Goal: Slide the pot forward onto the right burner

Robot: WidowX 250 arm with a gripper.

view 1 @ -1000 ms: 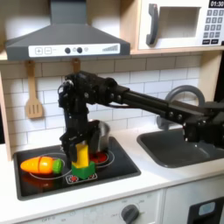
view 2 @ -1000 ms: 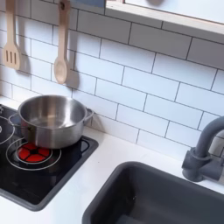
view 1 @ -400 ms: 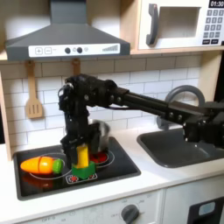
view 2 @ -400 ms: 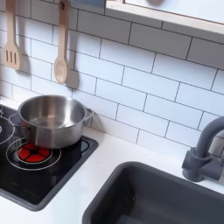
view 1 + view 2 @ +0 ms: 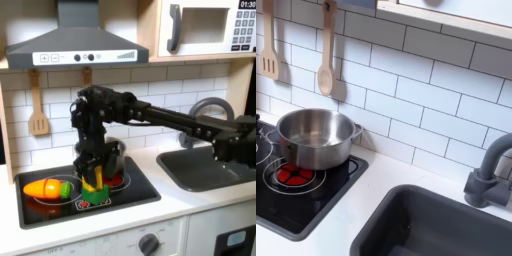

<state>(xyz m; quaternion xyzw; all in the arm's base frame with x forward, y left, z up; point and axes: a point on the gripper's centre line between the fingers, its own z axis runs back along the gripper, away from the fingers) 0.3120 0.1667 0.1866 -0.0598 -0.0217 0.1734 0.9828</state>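
I have the gripper [image 5: 92,172] low over the cooktop [image 5: 140,192], its dark body hanging right in front of the pot [image 5: 315,138], so in the first exterior view I cannot tell whether the fingers are apart or closed, or whether they touch the rim at all. In the second exterior view the pot stands upright toward the cooktop's back edge, near the tiled wall, with the right burner [image 5: 294,176] just in front of it; the pot's base seems to overlap the ring's rear part, though most of the red ring is bare. My judgement is that the slide has not begun. To do it well I would hook one finger inside the near wall, or press on the far rim, and draw the pot straight toward the cooktop's front edge, keeping it flat so it does not tip. The glossy surface should let it glide easily, so I'd go slowly and stop once the ring is covered. The yellow toy [image 5: 93,182] and the carrot [image 5: 47,187] lie close by toward the front, and I'd steer clear of them.
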